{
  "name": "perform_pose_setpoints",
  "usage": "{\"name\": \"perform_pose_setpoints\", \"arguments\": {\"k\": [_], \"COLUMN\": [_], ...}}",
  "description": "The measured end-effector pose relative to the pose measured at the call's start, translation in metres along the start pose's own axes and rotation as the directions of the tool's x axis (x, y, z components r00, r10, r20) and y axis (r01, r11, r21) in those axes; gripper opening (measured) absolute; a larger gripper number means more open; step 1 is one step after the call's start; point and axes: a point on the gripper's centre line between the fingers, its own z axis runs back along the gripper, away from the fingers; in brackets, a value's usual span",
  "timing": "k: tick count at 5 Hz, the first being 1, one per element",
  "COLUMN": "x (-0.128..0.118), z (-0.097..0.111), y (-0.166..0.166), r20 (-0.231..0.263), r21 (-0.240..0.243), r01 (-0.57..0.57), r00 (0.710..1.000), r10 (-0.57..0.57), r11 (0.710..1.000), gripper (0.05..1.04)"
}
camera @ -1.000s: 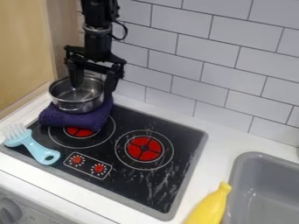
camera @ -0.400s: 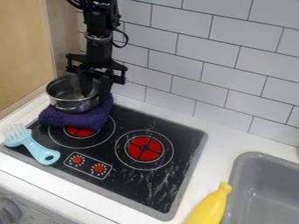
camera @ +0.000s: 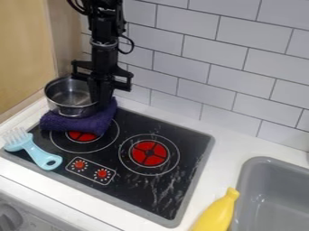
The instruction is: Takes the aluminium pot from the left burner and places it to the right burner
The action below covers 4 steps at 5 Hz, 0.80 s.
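Observation:
The aluminium pot [camera: 67, 107] rests on a folded purple cloth [camera: 71, 123], which lies across the back part of the left burner [camera: 82, 136]. My gripper [camera: 100, 94] hangs at the pot's right side, fingers close together with the pot's right wall between them. One finger is inside the rim and the other outside. The right burner [camera: 149, 153] has nothing on it.
A light blue brush [camera: 39, 153] lies over the stove's left edge. The yellow banana-shaped toy [camera: 218, 210] is on the counter by the grey sink [camera: 269, 163]. A tiled wall [camera: 187, 52] stands behind, a wooden panel [camera: 24, 49] at the left.
My fingers have come together from wide apart onto the pot's right wall, the inner one moving right. The pot has shifted slightly left on the cloth.

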Motion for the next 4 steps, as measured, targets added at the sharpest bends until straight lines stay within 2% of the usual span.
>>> {"name": "perform_pose_setpoints", "arguments": {"k": [1, 3, 4], "x": [-0.002, -0.010, -0.009], "z": [0.003, 0.016, 0.026], "y": [-0.002, 0.001, -0.012], "r20": [-0.024, -0.108, -0.121], "r21": [0.007, 0.109, 0.147], "r01": [0.029, 0.067, 0.114], "r00": [0.999, 0.993, 0.988], "r10": [-0.029, -0.055, -0.097], "r11": [1.000, 0.992, 0.983], "gripper": [0.064, 0.050, 0.050]}}
